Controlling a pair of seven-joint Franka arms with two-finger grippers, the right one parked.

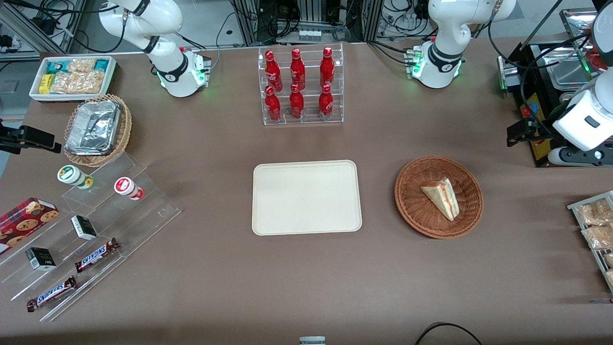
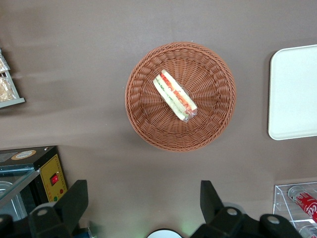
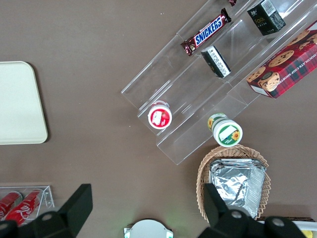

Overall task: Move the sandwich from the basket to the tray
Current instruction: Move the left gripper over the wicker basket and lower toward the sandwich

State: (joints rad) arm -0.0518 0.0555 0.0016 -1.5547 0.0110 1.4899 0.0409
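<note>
Triangular white-bread sandwich (image 2: 175, 95) with red and green filling lying in round reddish-brown wicker basket (image 2: 218, 124), flat cream rectangular tray (image 2: 293, 94) just beside it, left gripper (image 2: 143, 201) hovering above, fingers spread wide, holding nothing.

Brown table (image 1: 215, 287) fills the view — matte, evenly lit. Past its edge: grey floor, aluminium frames (image 1: 311, 19) and tangled black cables (image 1: 282, 21).

The left arm's tool (image 2: 143, 206) hangs raised, fingers spread wide, apparently empty.
</note>
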